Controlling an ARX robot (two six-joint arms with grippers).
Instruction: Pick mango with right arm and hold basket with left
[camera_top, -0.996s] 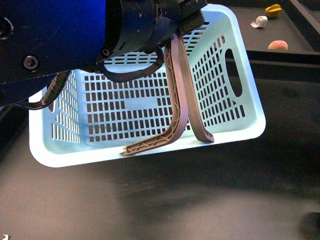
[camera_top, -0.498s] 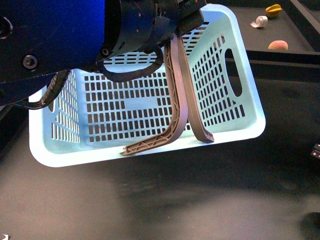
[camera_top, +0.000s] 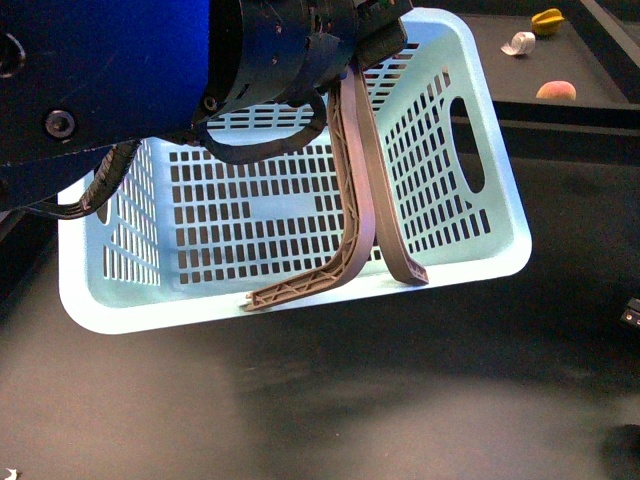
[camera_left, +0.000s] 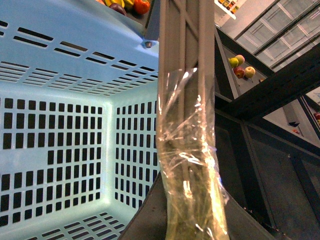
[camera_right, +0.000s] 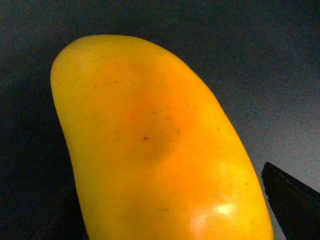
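Note:
The light turquoise basket (camera_top: 300, 215) hangs tilted in the air, its open side turned toward the front camera. My bulky dark blue left arm fills the upper left of the front view. My left gripper (camera_top: 372, 45) is shut on the basket's two grey-brown swing handles (camera_top: 358, 170). In the left wrist view the gripper (camera_left: 186, 222) clamps a handle wrapped in clear film (camera_left: 187, 150), with the empty basket inside (camera_left: 55, 150) beyond. My right gripper (camera_right: 170, 220) is shut on the smooth yellow-orange mango (camera_right: 150, 145), which fills the right wrist view. One black finger (camera_right: 292, 200) shows beside it.
A dark shelf at the back right holds a ridged yellow fruit (camera_top: 547, 20), a white object (camera_top: 518, 43) and a round orange fruit (camera_top: 555, 91). The left wrist view shows apples (camera_left: 242, 67) on dark racks. A bit of my right arm (camera_top: 631, 313) shows at the right edge.
A small part of my right arm has appeared at the right edge of the front view and dropped slightly. The basket and left arm have stayed still.

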